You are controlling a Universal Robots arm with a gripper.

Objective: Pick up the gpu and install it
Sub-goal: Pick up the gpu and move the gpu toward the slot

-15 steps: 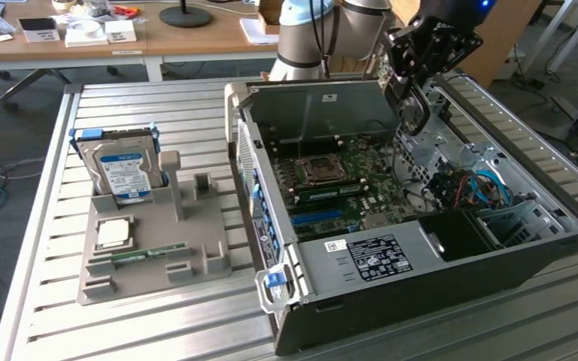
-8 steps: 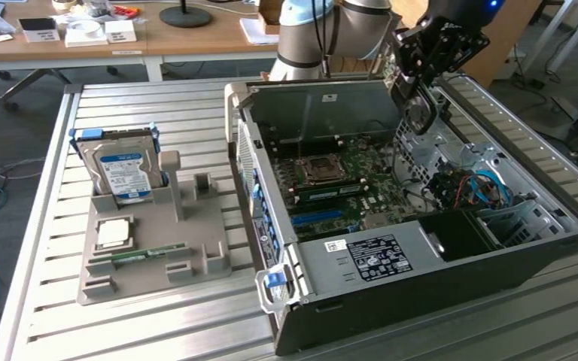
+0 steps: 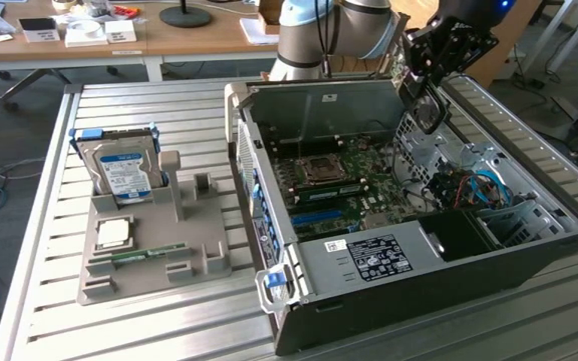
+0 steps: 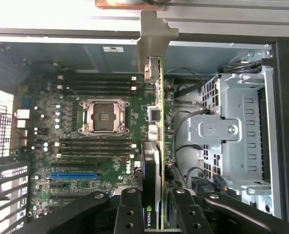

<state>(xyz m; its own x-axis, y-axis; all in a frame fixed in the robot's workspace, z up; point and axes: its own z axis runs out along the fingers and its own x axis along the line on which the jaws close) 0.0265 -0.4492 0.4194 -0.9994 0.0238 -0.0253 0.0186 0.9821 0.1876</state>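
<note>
My gripper hangs over the far right part of the open computer case, shut on the gpu. The card points down toward the case interior. In the wrist view the gpu shows edge-on: a green board with a black cooler and a metal end bracket at its far end. Both black fingers clamp its near end, with the gripper centred on it. The card floats above the motherboard, apart from it. A blue slot lies on the board beside the CPU socket.
A grey parts holder at the exterior view's left carries a blue-labelled hard drive, a small RAM stick and a square chip. A metal drive cage and cables crowd the case beside the card. A cluttered desk stands behind.
</note>
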